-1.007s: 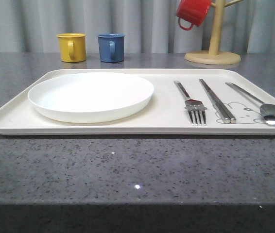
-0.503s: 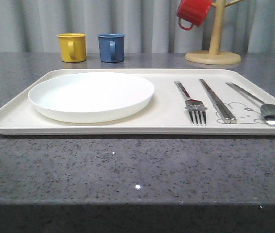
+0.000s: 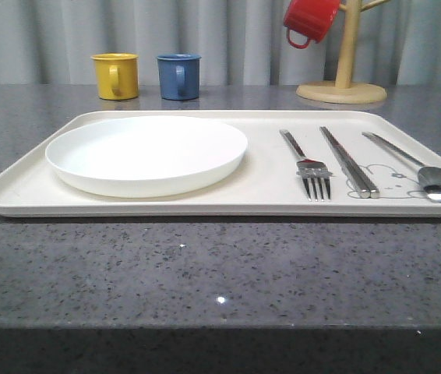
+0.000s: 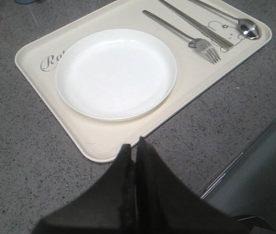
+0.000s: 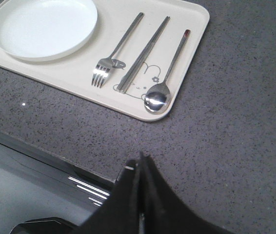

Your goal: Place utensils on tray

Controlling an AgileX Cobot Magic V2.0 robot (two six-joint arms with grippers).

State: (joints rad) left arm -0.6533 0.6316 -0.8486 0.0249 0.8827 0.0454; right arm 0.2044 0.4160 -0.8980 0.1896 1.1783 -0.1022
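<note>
So from where I'm standing this looks pretty much wrapped up. The cream tray [image 3: 26, 181] sits on the grey speckled tabletop [image 3: 205, 265], and everything that belongs on it is on it: the round white plate [image 3: 146, 153] fills the left half, then to its right come the fork [image 3: 308, 166], the pair of flat metal chopsticks [image 3: 348, 162], and the long-handled spoon [image 3: 427, 175] nearest the right rim, bowl resting just beside the little rabbit drawing. All three lie roughly parallel, tines and spoon bowl pointing toward the front edge, none touching each other.

Both arms are hanging back off the tray. The left gripper [image 4: 134, 161] is held back, well away from the tray, fingers pressed together with nothing in them. The right gripper [image 5: 140, 168] is over bare tabletop near the front edge, well clear of the spoon, fingers also together and empty.

If you ask me, the only step left is backing off cleanly. I'd lift straight up and away rather than sweeping sideways, since a bump to the tray would send those slick metal pieces sliding. The yellow mug [image 3: 115, 75], blue mug [image 3: 178, 75] and the red mug [image 3: 308, 20] hanging on the wooden stand [image 3: 343, 74] at the back aren't part of this, leave them be.
</note>
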